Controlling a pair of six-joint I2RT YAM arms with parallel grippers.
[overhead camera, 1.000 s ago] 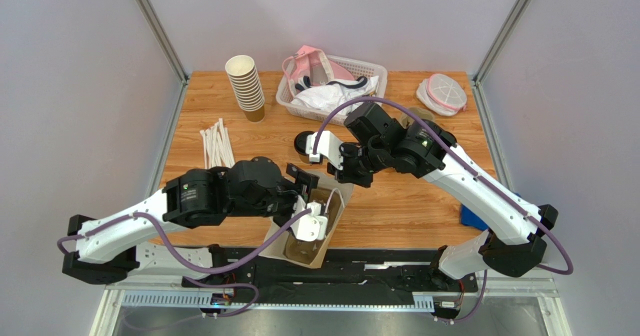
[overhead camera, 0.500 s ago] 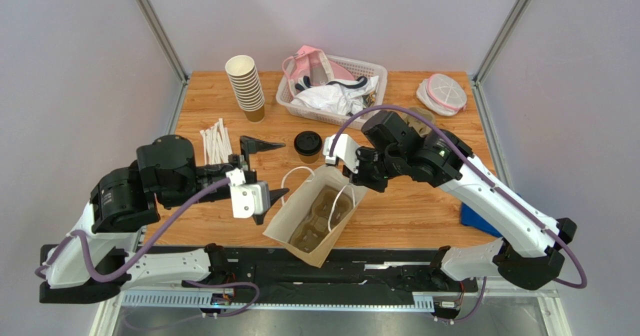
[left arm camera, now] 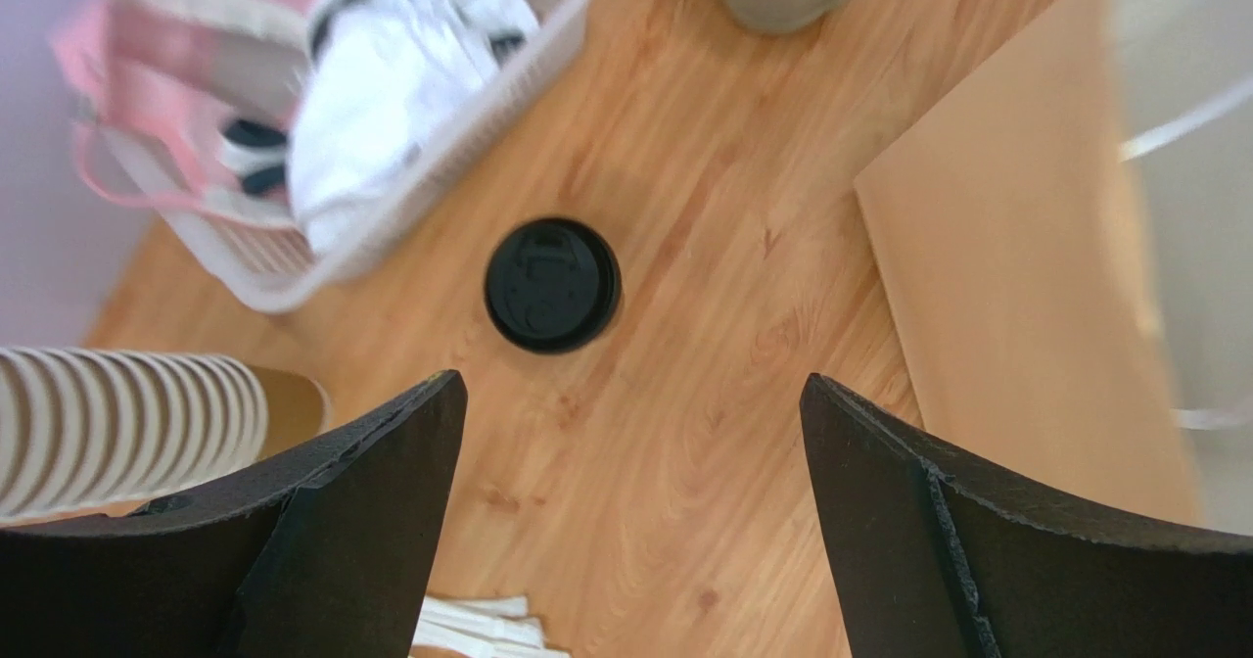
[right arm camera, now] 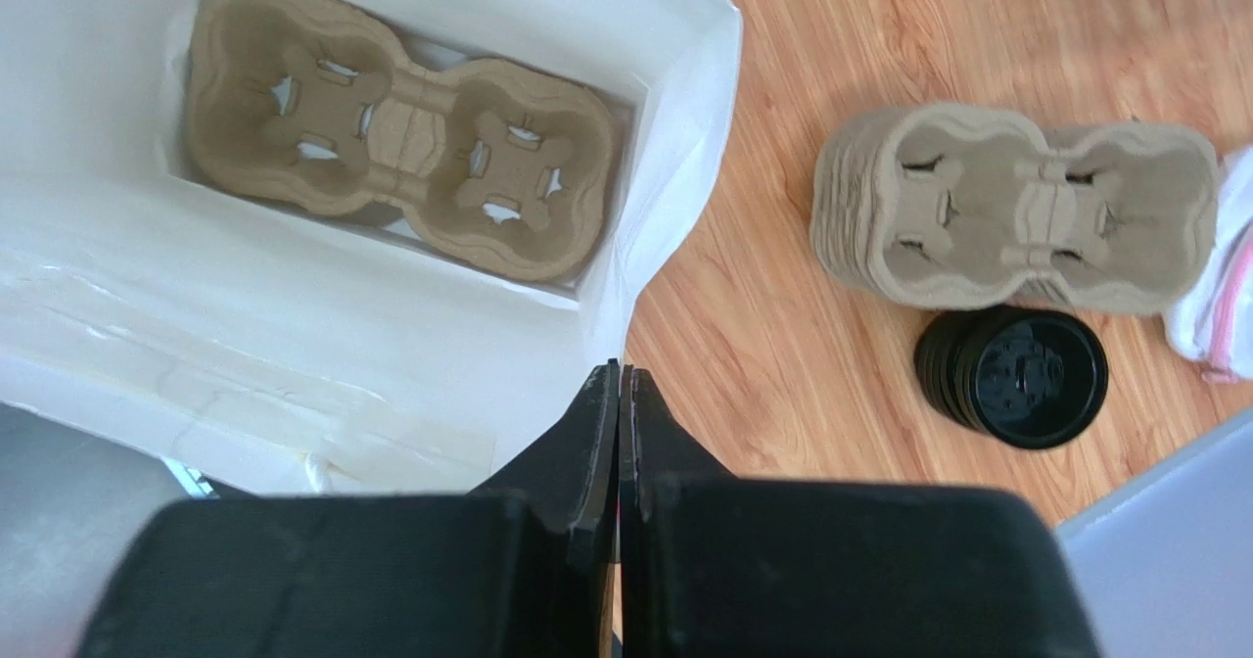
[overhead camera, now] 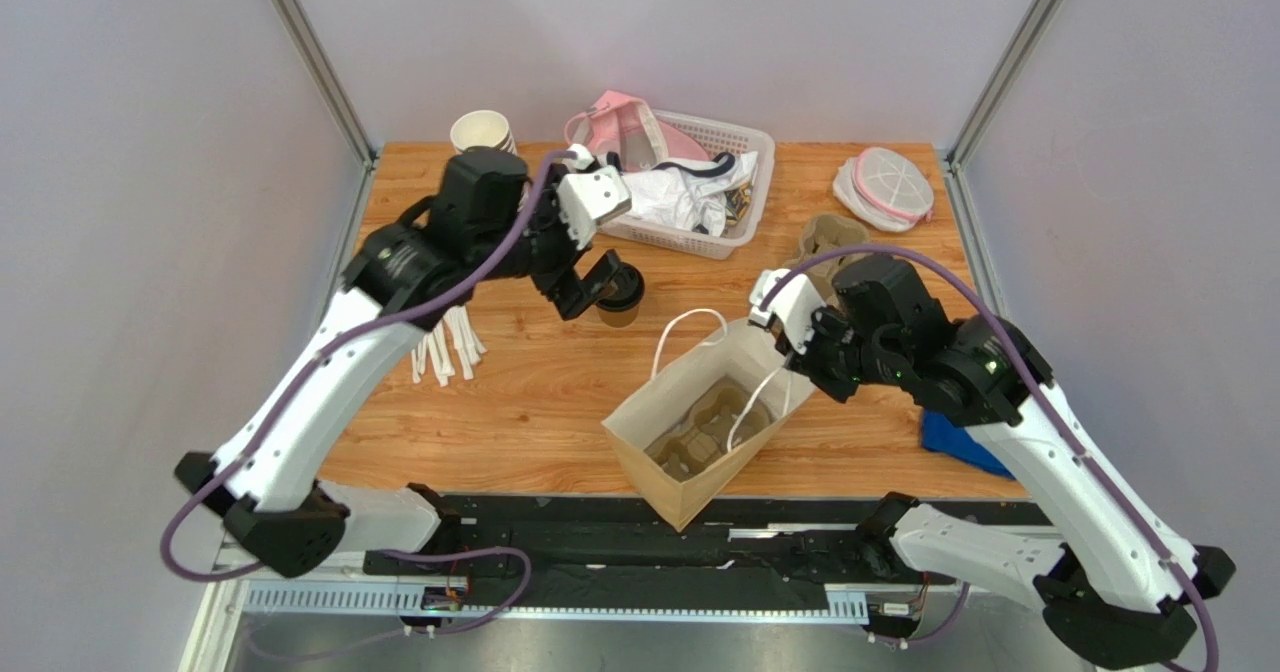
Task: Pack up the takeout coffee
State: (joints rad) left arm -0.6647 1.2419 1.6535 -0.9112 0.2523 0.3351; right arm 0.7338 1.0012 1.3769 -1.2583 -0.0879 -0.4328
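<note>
I'm hovering the left jaws wide and empty, the takeout coffee just ahead between them; the right jaws are pinching the bag rim to prop its mouth open.

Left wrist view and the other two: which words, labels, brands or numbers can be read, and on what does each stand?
None can be read in any view.
Lid of the takeout coffee: raised marks, too blurred to read.
In the white basket, the packets: too small to read.
On the paper bag: no print shows.
</note>
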